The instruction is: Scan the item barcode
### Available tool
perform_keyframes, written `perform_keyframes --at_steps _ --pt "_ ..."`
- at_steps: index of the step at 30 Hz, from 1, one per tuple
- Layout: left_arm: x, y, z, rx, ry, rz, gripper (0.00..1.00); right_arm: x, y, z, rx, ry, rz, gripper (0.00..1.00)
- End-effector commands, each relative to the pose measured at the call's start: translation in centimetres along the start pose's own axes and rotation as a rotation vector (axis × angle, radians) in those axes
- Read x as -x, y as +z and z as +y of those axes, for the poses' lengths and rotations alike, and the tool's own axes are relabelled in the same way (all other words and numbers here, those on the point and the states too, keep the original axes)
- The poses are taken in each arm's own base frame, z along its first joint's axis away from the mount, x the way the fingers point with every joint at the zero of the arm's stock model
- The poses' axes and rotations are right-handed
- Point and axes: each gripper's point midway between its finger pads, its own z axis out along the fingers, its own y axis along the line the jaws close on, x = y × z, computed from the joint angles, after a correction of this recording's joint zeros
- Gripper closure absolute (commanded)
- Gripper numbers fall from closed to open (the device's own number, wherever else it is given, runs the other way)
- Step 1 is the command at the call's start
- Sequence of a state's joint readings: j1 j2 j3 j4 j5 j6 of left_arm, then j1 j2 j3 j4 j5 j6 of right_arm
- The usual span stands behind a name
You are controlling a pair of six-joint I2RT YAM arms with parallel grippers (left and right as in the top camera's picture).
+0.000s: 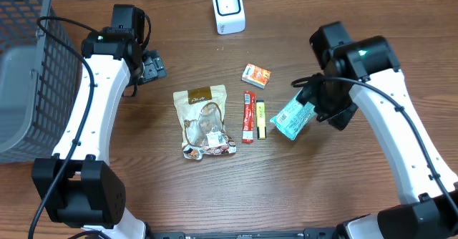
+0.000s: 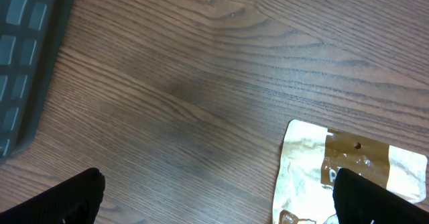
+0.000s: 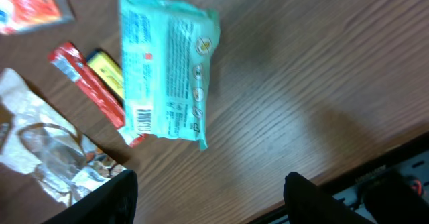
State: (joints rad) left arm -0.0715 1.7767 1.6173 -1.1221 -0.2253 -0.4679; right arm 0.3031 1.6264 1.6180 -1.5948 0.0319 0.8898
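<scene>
A teal packet point(image 1: 293, 119) lies on the wooden table right of centre. In the right wrist view the teal packet point(image 3: 167, 73) shows its printed back, with a barcode point(image 3: 143, 120) near one end. My right gripper point(image 1: 323, 101) hovers beside it, and in the wrist view the right gripper point(image 3: 211, 190) is open, with the packet ahead of the fingers and nothing between them. The white scanner point(image 1: 227, 8) stands upright at the back centre. My left gripper point(image 1: 150, 67) is open over bare wood; in its own view the left gripper point(image 2: 218, 190) has one finger above a gold-topped snack bag point(image 2: 348, 163).
A grey mesh basket point(image 1: 28, 67) fills the far left. The snack bag point(image 1: 203, 121), a red stick point(image 1: 247, 116), a yellow stick point(image 1: 261, 119) and a small orange box point(image 1: 256, 75) lie mid-table. The table's front edge point(image 3: 375, 163) runs well away from my right gripper.
</scene>
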Motion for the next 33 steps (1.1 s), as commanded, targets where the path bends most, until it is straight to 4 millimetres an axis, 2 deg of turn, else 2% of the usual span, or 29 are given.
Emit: perform_keyframes --at_steps 1,10,15,18,22,28,30,33 --pt "0.6 -0.6 0.0 0.002 -0.004 -0.025 0.00 -0.5 1.7 0.1 -0.009 0.026 0.029 0.30" --pt "0.6 -0.6 0.0 0.002 -0.004 -0.025 0.00 -0.2 5.6 1.1 0.022 0.026 0.026 0.39" --pt "0.6 -0.6 0.0 0.002 -0.004 -0.025 0.00 0.3 7.0 1.9 0.057 0.026 0.003 0.44" --pt "0.6 -0.6 0.0 0.002 -0.004 -0.025 0.00 0.7 7.7 2.5 0.085 0.026 -0.016 0.51" --pt "0.6 -0.6 0.0 0.002 -0.004 -0.025 0.00 0.8 8.7 2.6 0.093 0.025 -0.022 0.52" --pt "0.6 -0.6 0.0 0.002 -0.004 -0.025 0.00 0.7 9.2 2.3 0.084 0.026 -0.021 0.54" --pt "0.6 -0.6 0.0 0.002 -0.004 -0.025 0.00 0.9 9.0 2.3 0.089 0.030 -0.022 0.59" --pt "0.6 -0.6 0.0 0.002 -0.004 -0.025 0.00 1.3 8.3 2.3 0.096 0.036 -0.025 0.59"
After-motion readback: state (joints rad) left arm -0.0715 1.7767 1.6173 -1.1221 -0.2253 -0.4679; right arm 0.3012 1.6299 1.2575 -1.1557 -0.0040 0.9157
